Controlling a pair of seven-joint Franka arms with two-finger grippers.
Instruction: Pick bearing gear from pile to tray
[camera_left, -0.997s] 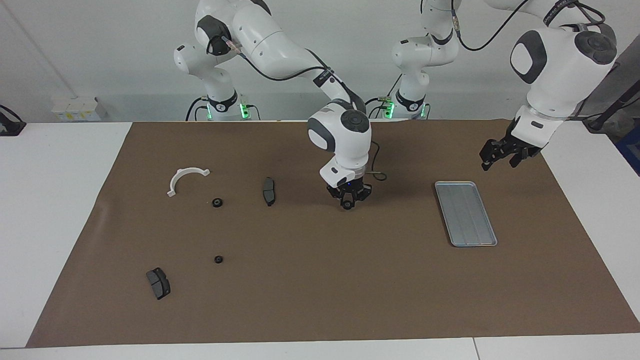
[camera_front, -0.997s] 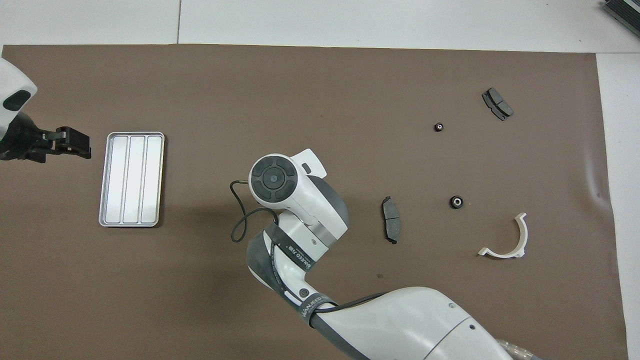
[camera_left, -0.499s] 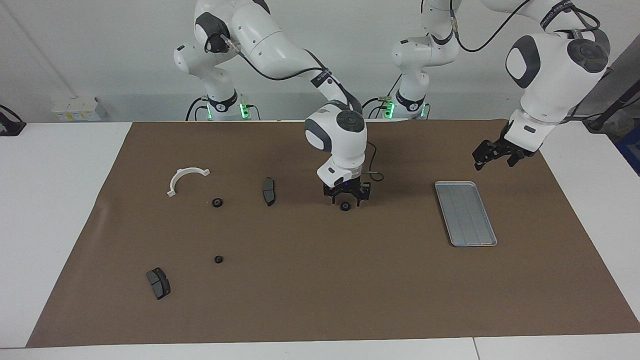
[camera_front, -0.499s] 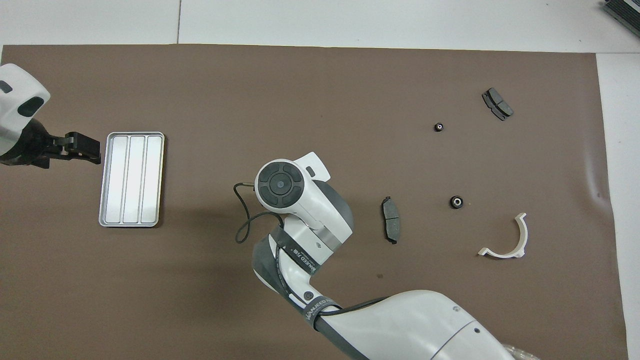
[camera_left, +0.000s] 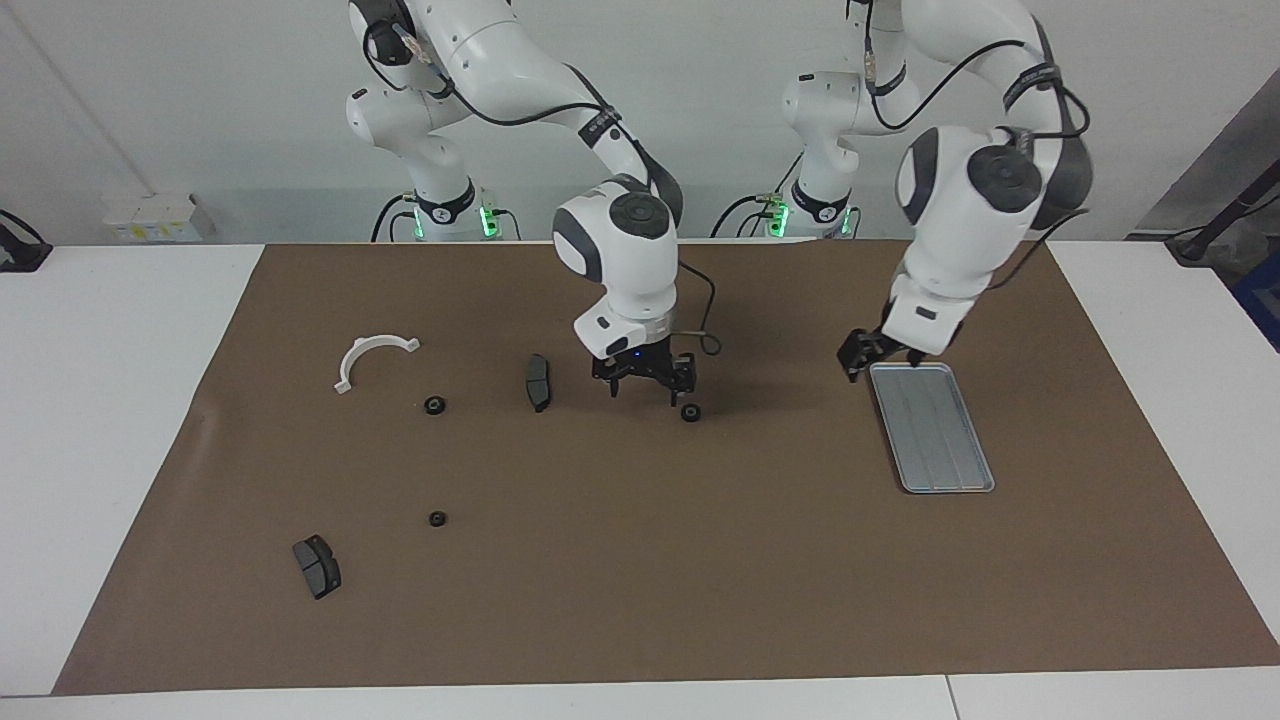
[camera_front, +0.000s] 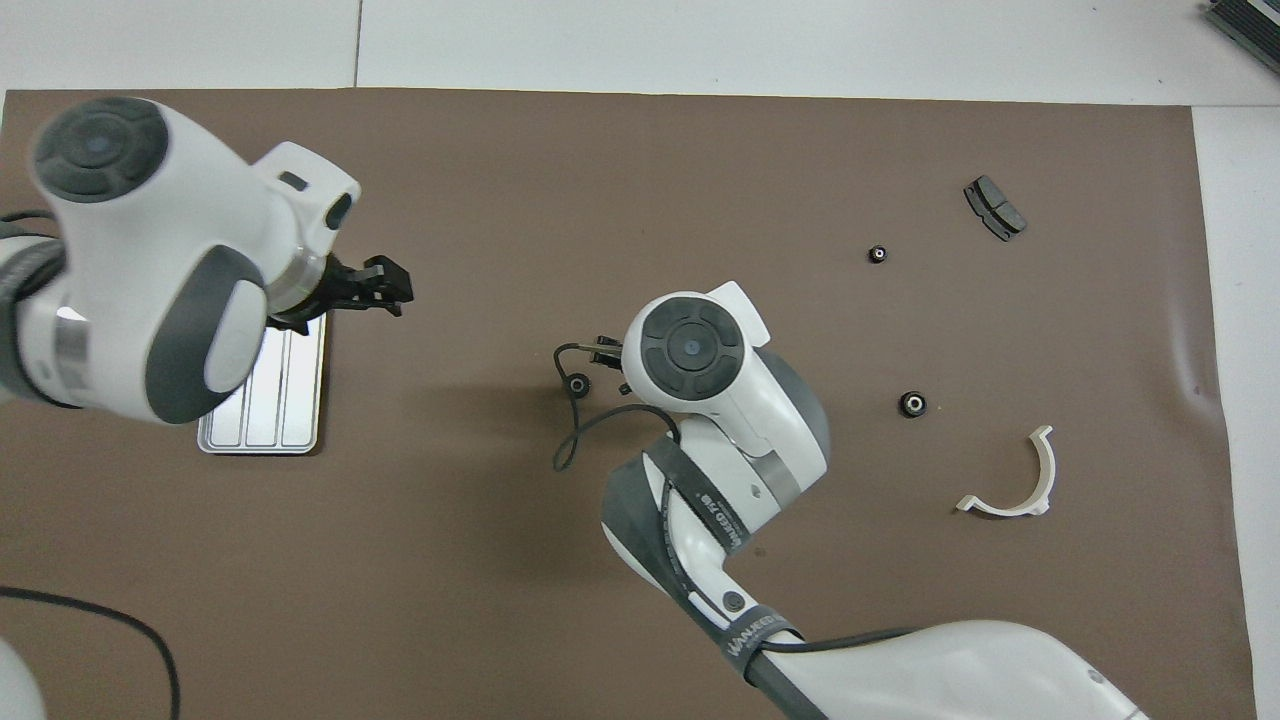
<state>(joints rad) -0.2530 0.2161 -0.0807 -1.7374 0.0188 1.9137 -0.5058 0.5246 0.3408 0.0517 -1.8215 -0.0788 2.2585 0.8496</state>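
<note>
1. I have the brown mat (camera_left: 640, 600) covering most of the white table (camera_left: 110, 400), with every part lying on it.
2. My right arm (camera_left: 520, 80) reaches over the middle of the mat. The right gripper (camera_left: 643, 378) hangs low there with its fingers spread wide, and it holds nothing.
3. My left arm (camera_left: 960, 180) leans in over the left arm's end of the mat. The left gripper (camera_left: 868, 352) sits above the tray edge nearest the middle of the mat. I cannot see its fingertips well enough to judge them; the jaws stand wide and I see nothing in them.
4. The ridged silver-grey tray (camera_left: 932, 428) lies flat, with nothing in the part I can see.
5. The white half-ring bracket (camera_left: 372, 357) rests toward the right arm's end.
6. One dark brake pad (camera_left: 537, 381) lies beside the right gripper; a second brake pad (camera_left: 317, 566) lies farthest from the robots.
7. One black bearing gear (camera_left: 690, 411) sits on the mat just beside the right gripper, untouched.
8. Two more gears, (camera_left: 434, 405) and (camera_left: 437, 519), lie near the bracket.
</note>
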